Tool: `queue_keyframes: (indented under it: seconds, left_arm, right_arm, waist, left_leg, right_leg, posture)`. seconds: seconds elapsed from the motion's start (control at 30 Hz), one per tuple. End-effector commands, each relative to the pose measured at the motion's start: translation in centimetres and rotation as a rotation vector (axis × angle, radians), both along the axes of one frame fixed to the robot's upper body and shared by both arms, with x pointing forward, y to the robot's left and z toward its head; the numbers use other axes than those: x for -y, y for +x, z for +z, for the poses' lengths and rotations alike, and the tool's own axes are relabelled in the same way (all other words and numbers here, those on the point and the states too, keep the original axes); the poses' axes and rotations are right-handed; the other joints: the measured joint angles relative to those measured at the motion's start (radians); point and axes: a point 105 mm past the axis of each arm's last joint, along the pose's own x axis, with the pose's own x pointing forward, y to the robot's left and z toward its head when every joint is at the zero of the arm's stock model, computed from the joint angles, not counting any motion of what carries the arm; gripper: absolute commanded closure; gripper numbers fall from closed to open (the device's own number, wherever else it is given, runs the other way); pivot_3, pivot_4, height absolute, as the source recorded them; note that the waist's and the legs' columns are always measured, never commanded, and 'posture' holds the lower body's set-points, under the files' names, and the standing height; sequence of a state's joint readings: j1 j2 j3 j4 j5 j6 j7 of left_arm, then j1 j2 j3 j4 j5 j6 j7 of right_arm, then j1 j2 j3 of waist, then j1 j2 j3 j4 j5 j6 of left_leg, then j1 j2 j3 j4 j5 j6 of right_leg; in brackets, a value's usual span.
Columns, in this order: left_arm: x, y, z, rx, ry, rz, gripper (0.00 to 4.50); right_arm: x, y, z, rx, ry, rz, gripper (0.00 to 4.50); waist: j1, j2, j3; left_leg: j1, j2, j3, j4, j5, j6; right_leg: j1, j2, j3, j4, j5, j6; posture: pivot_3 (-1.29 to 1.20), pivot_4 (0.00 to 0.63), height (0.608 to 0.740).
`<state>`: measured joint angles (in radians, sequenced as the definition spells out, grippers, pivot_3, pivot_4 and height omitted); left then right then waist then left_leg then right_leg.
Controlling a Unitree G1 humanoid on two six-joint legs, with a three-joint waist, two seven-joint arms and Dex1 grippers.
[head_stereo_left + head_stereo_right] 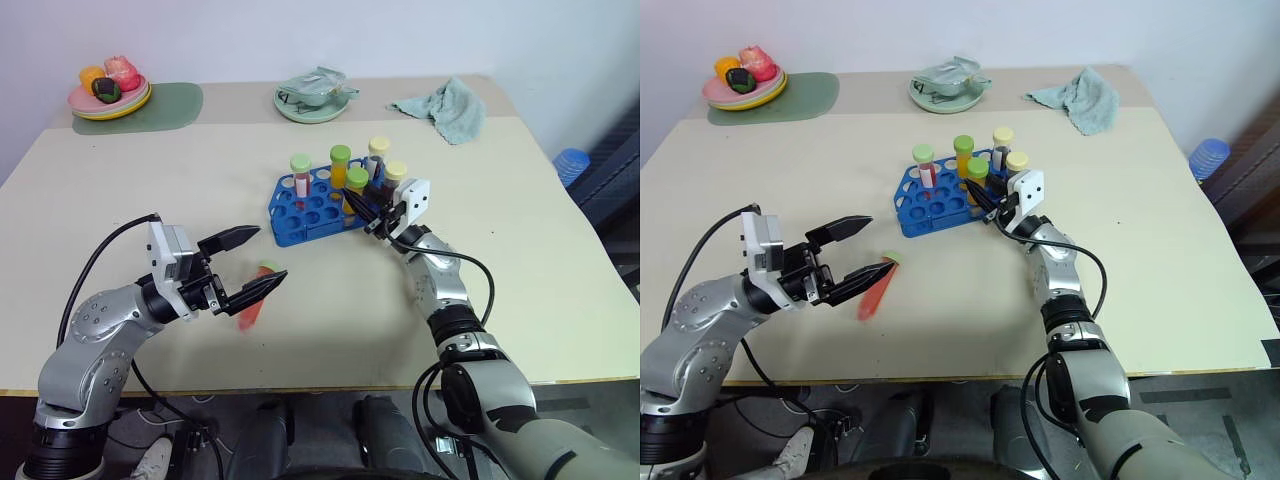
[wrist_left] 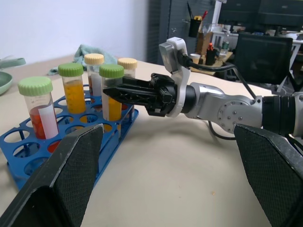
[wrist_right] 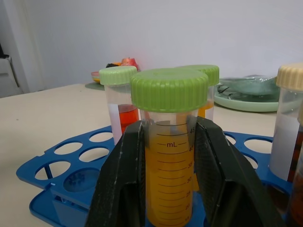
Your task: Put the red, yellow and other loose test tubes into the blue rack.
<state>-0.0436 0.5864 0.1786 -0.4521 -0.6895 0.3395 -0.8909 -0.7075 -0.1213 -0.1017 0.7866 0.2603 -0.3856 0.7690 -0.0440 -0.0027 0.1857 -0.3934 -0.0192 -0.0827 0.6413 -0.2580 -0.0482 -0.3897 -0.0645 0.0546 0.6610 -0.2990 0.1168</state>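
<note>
You have one beige worktop (image 1: 120, 210) in front of you, carrying everything. Near its middle sits one blue rack (image 1: 300, 215), its top a grid of round holes. At the far edge lie one green mat (image 1: 175, 105) with a plate of fruit (image 1: 108, 92) at its left end, one pale green dish (image 1: 312, 100) and one crumpled teal cloth (image 1: 445, 108).

Count five capped tubes standing in the rack: a white-labelled tube with red liquid (image 1: 301, 178) and pale green cap at the left, an orange-yellow tube (image 1: 340, 168) to the right of it, a grey tube with cream cap (image 1: 377, 158) at the back, a dark brown tube (image 1: 393, 180) with cream cap at the right end, and the yellow tube (image 3: 170, 156) with green cap at the near right corner.

Your right tool (image 1: 368, 212) is letting go of that yellow tube: in the right wrist view the two black fingers (image 3: 118, 189) are still at its sides just below the cap, and the tube stands upright in the rack.

One loose red tube (image 1: 255, 300) lies on its side on the worktop, well apart from the rack, toward you and to the left. Your left tool (image 1: 252, 262) hangs spread wide and empty right over it, the nearer fingertip crossing in front of the tube near its cap end; it does not touch the tube.
</note>
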Motion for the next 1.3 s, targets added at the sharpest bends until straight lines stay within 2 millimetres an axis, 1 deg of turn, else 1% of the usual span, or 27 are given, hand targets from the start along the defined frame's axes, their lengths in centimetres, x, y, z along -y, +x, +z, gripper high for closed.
queue_keyframes:
  seconds: [0.03, 0.1, 0.13, 0.33, 0.47, 0.57, 0.6, 0.67, 0.8, 0.87, 0.93, 1.0, 1.07, 1.13, 1.27, 1.3]
  left_arm:
    - [0.3, -0.4, 0.7, 0.031, -0.009, -0.02, 0.0]
    - [0.4, -0.4, 0.6, 0.03, -0.01, -0.019, 0.0]
    - [0.4, -0.4, 0.6, 0.029, -0.01, -0.017, 0.0]
    - [0.4, -0.4, 0.3, 0.008, -0.027, 0.011, 0.0]
    - [0.3, -0.4, 0.2, -0.031, -0.058, 0.077, 0.0]
    - [0.2, -0.4, 0.0, -0.061, -0.056, 0.178, 0.0]
    - [0.1, -0.4, 0.0, -0.075, -0.046, 0.209, 0.0]
    - [-0.1, -0.2, -0.1, -0.097, -0.013, 0.285, 0.0]
    - [-0.5, 0.3, 0.4, -0.175, 0.013, 0.361, 0.0]
    - [-1.5, 1.1, -0.1, -0.253, 0.073, 0.462, 0.0]
    - [-2.6, 1.7, -1.3, -0.401, 0.189, 0.551, 0.0]
    - [-2.3, 2.2, -1.4, -0.522, 0.27, 0.512, 0.0]
    - [-2.4, 3.2, -0.8, -0.611, 0.281, 0.502, 0.0]
    - [-2.6, 3.9, -0.5, -0.666, 0.311, 0.505, 0.0]
    - [-3.9, 4.3, -0.7, -0.786, 0.404, 0.519, 0.0]
    - [-3.7, 4.4, -0.7, -0.815, 0.425, 0.511, 0.0]
  right_arm:
    - [0.6, 0.2, 1.3, 0.035, 0.018, -0.025, 2.25]
    - [0.5, 0.2, 1.1, 0.04, -0.015, -0.029, 1.33]
    - [0.5, 0.3, 1.1, 0.038, -0.019, -0.036, 0.79]
    - [1.1, 0.2, 2.3, 0.079, -0.044, -0.087, 0.79]
    - [1.5, -0.7, 2.8, 0.097, -0.088, -0.07, 0.79]
    - [2.2, -2.5, 3.1, 0.077, -0.133, -0.003, 0.79]
    - [2.7, -3.1, 3.2, 0.069, -0.154, 0.002, 0.79]
    - [3.8, -4.7, 3.2, 0.027, -0.196, 0.065, 0.79]
    - [6.6, -7.9, 3.4, -0.037, -0.299, 0.158, 0.79]
    - [8.0, -9.4, 3.3, -0.065, -0.351, 0.209, 0.79]
    - [9.5, -10.7, 3.0, -0.083, -0.407, 0.262, 0.79]
    - [11.1, -12.6, 2.3, -0.074, -0.513, 0.37, 0.79]
    - [12.1, -13.8, 1.7, -0.056, -0.613, 0.463, 0.79]
    - [12.4, -14.4, 1.2, -0.055, -0.662, 0.525, 0.79]
    - [11.8, -14.3, 0.8, -0.026, -0.682, 0.581, 0.79]
    - [11.7, -14.0, 0.9, -0.017, -0.669, 0.583, 0.79]
  waist:
    - [0.0, 0.0, 0.0]
    - [-0.001, 0.0, 0.0]
    - [-0.001, 0.0, 0.0]
    - [-0.001, 0.0, 0.0]
    - [0.001, 0.0, 0.0]
    - [0.002, 0.0, 0.0]
    - [0.003, 0.0, 0.0]
    - [0.005, 0.0, 0.0]
    - [0.008, -0.001, 0.0]
    - [0.009, -0.001, 0.001]
    - [0.008, -0.002, 0.001]
    - [0.009, -0.005, 0.003]
    - [0.01, -0.006, 0.004]
    - [0.002, -0.008, 0.005]
    - [-0.012, -0.008, 0.005]
    - [-0.011, -0.008, 0.005]
  left_leg:
    - [0.0, 0.0, 0.0, 0.0, 0.0, 0.0]
    - [0.0, 0.0, 0.0, 0.0, 0.0, 0.0]
    - [0.0, 0.0, 0.0, 0.0, 0.0, 0.0]
    - [0.0, 0.0, 0.0, 0.0, 0.0, 0.0]
    - [0.0, 0.0, 0.0, 0.0, 0.0, 0.0]
    - [-0.001, 0.0, 0.0, 0.0, 0.0, 0.0]
    - [-0.001, 0.001, 0.0, -0.001, 0.0, 0.0]
    - [-0.001, 0.001, 0.0, -0.001, 0.0, 0.0]
    - [-0.001, 0.0, -0.001, -0.001, 0.0, 0.0]
    - [-0.001, 0.0, -0.001, -0.002, 0.0, 0.001]
    - [-0.001, 0.0, -0.001, -0.002, 0.0, 0.001]
    - [-0.001, 0.0, -0.001, -0.001, 0.0, 0.001]
    - [-0.001, -0.001, -0.001, 0.001, -0.001, 0.002]
    - [-0.001, -0.001, -0.001, 0.002, -0.001, 0.002]
    - [0.0, 0.0, -0.001, 0.001, -0.002, 0.003]
    - [0.0, 0.0, -0.001, 0.0, -0.002, 0.003]
  right_leg:
    - [0.0, 0.0, 0.0, 0.0, 0.0, 0.0]
    - [0.0, 0.0, 0.0, 0.0, 0.0, 0.0]
    - [0.0, 0.0, 0.0, 0.0, 0.0, 0.0]
    - [-0.001, 0.0, 0.0, 0.0, 0.0, 0.0]
    - [0.0, -0.001, 0.0, 0.0, 0.0, 0.0]
    - [0.0, -0.001, 0.0, -0.001, 0.0, 0.0]
    - [0.0, -0.001, 0.0, -0.001, 0.0, 0.0]
    - [0.0, -0.001, 0.0, -0.002, 0.0, 0.0]
    - [0.0, -0.002, 0.0, -0.003, 0.0, 0.0]
    - [0.001, -0.001, 0.0, -0.003, 0.0, 0.0]
    - [0.001, -0.001, -0.001, -0.004, 0.0, 0.0]
    - [0.001, 0.0, -0.001, -0.004, 0.0, 0.001]
    - [0.003, 0.0, -0.002, -0.004, 0.0, 0.001]
    - [0.004, 0.0, -0.002, -0.004, 0.0, 0.001]
    - [0.0, 0.001, 0.0, -0.002, 0.0, 0.001]
    - [-0.001, 0.001, 0.0, -0.001, 0.0, 0.001]
  posture:
    - [0.0, 0.15, 0.74]
    - [0.0, 0.15, 0.74]
    - [0.0, 0.15, 0.74]
    - [0.0, 0.15, 0.74]
    - [0.0, 0.15, 0.74]
    - [0.0, 0.15, 0.74]
    - [0.0, 0.15, 0.74]
    - [0.0, 0.15, 0.74]
    - [0.0, 0.15, 0.74]
    - [0.0, 0.15, 0.74]
    - [0.0, 0.15, 0.74]
    - [0.0, 0.15, 0.74]
    - [0.0, 0.15, 0.74]
    - [0.0, 0.15, 0.74]
    - [0.0, 0.15, 0.74]
    - [0.0, 0.15, 0.74]
